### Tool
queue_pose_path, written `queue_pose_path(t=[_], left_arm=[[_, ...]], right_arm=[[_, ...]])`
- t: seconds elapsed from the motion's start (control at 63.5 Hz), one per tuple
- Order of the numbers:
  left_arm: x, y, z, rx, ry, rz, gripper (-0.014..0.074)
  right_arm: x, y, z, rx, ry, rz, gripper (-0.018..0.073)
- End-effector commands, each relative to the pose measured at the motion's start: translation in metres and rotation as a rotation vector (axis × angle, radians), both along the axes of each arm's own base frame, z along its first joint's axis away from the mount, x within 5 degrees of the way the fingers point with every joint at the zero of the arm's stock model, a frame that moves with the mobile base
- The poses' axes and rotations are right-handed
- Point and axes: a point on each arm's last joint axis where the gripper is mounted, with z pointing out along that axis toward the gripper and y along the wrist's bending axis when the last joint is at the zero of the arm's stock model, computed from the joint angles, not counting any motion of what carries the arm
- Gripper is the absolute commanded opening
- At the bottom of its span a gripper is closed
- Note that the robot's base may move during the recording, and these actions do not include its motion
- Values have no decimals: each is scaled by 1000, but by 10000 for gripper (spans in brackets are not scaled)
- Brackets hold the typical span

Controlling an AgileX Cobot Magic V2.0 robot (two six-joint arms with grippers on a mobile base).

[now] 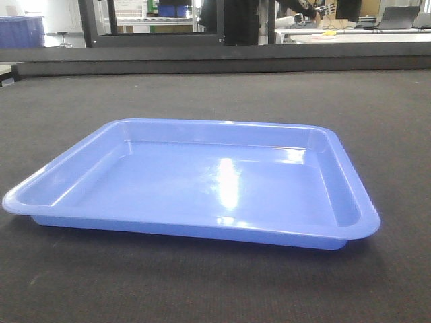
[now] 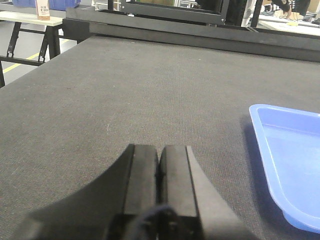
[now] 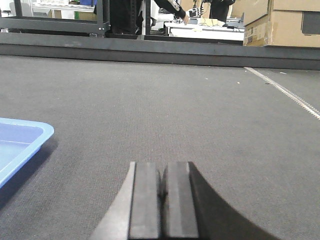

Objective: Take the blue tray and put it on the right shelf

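Note:
The blue tray (image 1: 202,182) lies flat and empty on the dark grey table in the front view, glossy with a flared rim. In the left wrist view its left edge (image 2: 290,165) shows at the right, and my left gripper (image 2: 159,150) sits shut low over the table, well to the tray's left, holding nothing. In the right wrist view a corner of the tray (image 3: 20,145) shows at the left, and my right gripper (image 3: 164,167) is shut and empty, to the tray's right. The right shelf is out of view.
A raised dark ledge (image 1: 215,64) runs along the table's far edge. Beyond it stand a black frame (image 1: 155,23), desks and a person. Cardboard boxes (image 3: 282,22) sit far right. A side table (image 2: 30,20) stands off the left edge.

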Motion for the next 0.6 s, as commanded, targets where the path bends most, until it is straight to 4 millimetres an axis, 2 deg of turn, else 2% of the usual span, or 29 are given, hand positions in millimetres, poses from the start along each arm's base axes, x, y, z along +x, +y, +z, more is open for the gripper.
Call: queue_pose_path(t=[0.0, 0.378, 0.583], left_arm=[[0, 0, -2, -11, -65, 4, -48], [0, 0, -2, -11, -65, 4, -48], [0, 1, 3, -11, -125, 9, -48]], right_arm=[[-4, 0, 18, -25, -137, -10, 22], [-4, 0, 18, -25, -137, -10, 22], [-4, 0, 21, -28, -171, -12, 22]])
